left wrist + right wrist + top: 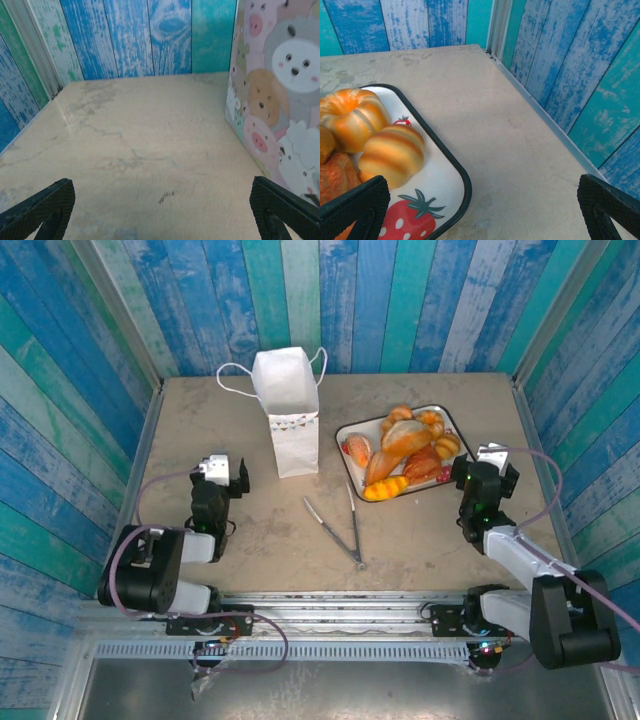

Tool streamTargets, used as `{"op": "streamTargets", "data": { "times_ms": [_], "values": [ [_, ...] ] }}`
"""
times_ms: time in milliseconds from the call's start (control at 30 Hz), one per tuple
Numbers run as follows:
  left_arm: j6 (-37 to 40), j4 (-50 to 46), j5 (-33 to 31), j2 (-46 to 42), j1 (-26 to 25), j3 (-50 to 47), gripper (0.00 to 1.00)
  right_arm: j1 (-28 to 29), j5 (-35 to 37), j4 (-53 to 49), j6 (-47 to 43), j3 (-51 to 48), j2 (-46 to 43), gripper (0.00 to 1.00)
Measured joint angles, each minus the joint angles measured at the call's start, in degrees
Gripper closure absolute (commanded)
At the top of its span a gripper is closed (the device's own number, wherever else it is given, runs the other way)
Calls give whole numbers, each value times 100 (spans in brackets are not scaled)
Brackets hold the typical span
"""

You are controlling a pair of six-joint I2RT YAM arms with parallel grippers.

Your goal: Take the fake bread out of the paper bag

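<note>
The white paper bag (288, 410) stands upright at the back centre of the table, cord handles out to both sides; its inside is hidden. Its animal-printed side (280, 95) fills the right of the left wrist view. Several glossy orange and golden pieces of fake bread (400, 445) lie piled on the strawberry tray (345, 430); a ring bun (350, 117) and a striped roll (392, 152) are seen close up. My left gripper (228, 468) is open just left of the bag, its fingers (40, 207) over bare table. My right gripper (487, 465) is open beside the tray's right corner (462, 180).
Metal tongs (340, 525) lie on the table in front of the tray, between the two arms. Blue and green plank walls close in the table at the back and sides, with a metal rail (540, 107) along the right edge.
</note>
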Motion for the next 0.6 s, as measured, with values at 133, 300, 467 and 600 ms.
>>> {"op": "streamTargets", "data": {
  "times_ms": [133,300,467,600],
  "values": [
    [-127,2,98,337,201,179,6,-37,-175,492,-39,-76,317,0],
    [-319,-44,195,374,437,444,6,-129,-492,1314,-44,-184,1014,0],
    [-398,-90,225,374,437,452,6,-149,-815,1539,-87,-164,1558,0],
    [-437,-96,227,374,437,452,6,-162,-1165,1545,-199,31,1707,0]
  ]
}}
